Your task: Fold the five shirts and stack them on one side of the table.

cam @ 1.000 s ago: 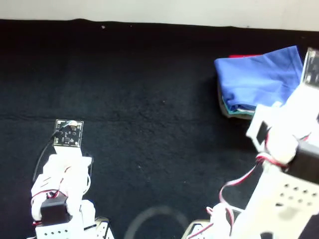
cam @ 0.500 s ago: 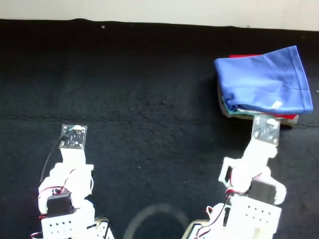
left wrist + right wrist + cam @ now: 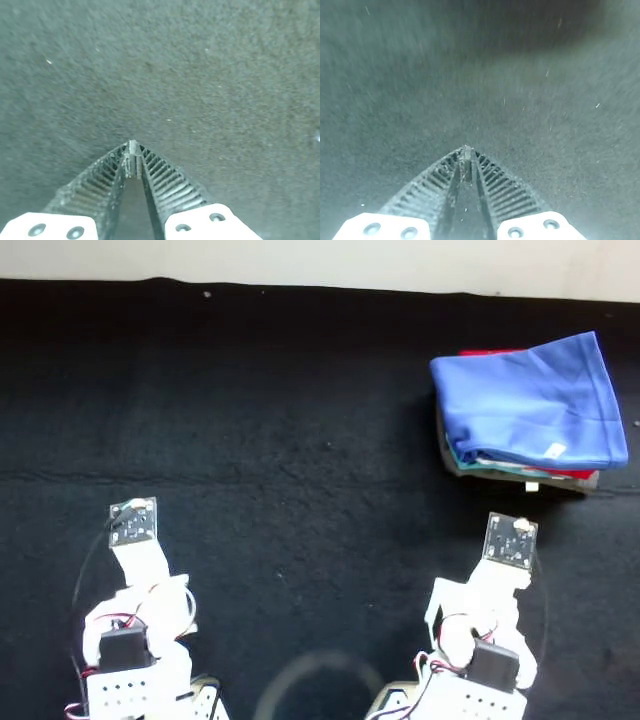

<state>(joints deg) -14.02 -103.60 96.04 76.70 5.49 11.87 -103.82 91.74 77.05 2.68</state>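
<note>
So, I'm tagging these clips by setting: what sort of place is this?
Probably a robotics test bench: two small white arms sit at a table covered in black cloth, with a stack of folded shirts to one side.

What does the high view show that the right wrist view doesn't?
High view: the stack of folded shirts, a blue one on top, at the far right of the table. Right wrist view: the right gripper up close, shut with nothing between its fingers. Both: the black table cover.
</note>
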